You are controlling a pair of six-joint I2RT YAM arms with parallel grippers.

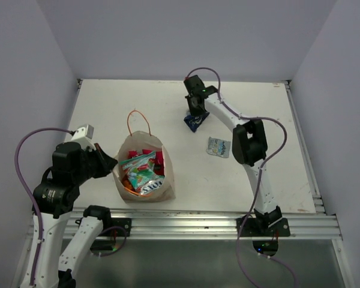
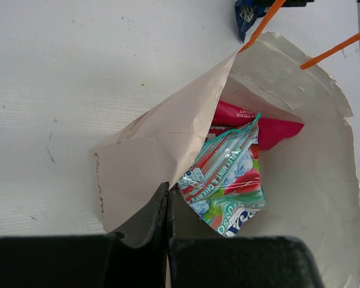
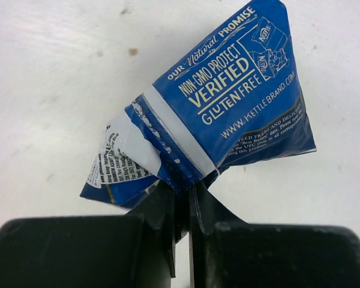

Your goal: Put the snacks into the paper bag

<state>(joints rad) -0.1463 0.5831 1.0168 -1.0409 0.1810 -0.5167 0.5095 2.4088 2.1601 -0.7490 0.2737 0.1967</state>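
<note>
The cream paper bag (image 1: 162,180) stands on the table with its mouth facing up and holds a red-pink packet (image 2: 270,127), a green-white one (image 2: 228,174) and an orange-red one (image 1: 132,178). My left gripper (image 2: 168,195) is shut on the bag's rim (image 2: 168,138), holding the mouth open; it also shows in the top view (image 1: 111,163). My right gripper (image 3: 181,191) is shut on the edge of a blue packet (image 3: 228,102), just above the table at the far middle (image 1: 195,122). A small silvery-grey packet (image 1: 219,147) lies to the right of the bag.
The bag's orange cord handles (image 1: 138,117) stick out toward the far side. The table's metal rail (image 1: 198,219) runs along the near edge. Grey walls enclose the table on three sides.
</note>
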